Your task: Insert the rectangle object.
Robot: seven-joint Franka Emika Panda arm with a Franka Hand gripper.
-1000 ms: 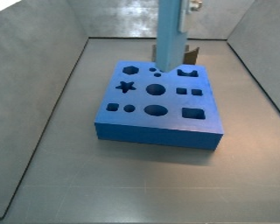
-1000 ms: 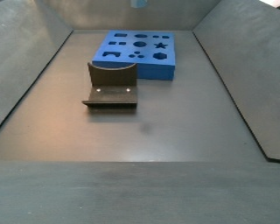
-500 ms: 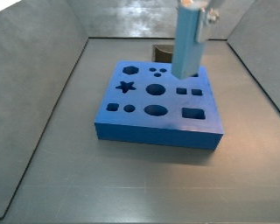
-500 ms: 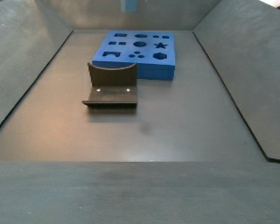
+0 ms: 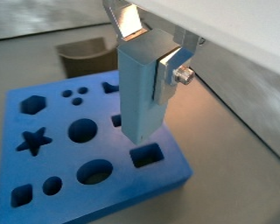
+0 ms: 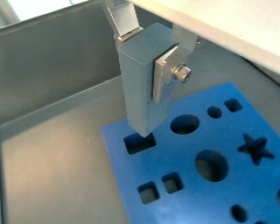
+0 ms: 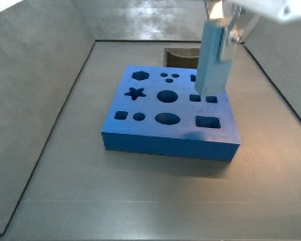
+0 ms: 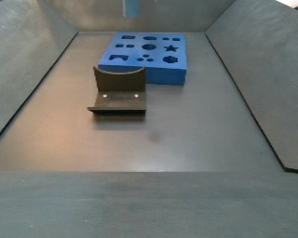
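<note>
The hand (image 5: 149, 57) is clamped on the top of the rectangle object (image 5: 140, 96) – upright, its lower end over a rectangular hole near the edge of the blue board (image 5: 60, 144); whether it has entered I cannot tell – the fixture (image 8: 118, 90) stands beside the board on the surface (image 8: 152, 139)

No legible txt, labels, nos. or signs in any view. Gripper (image 5: 146, 54), rectangle object (image 5: 140, 92), blue board (image 7: 171, 113), fixture (image 8: 118, 90): all unmarked.
</note>
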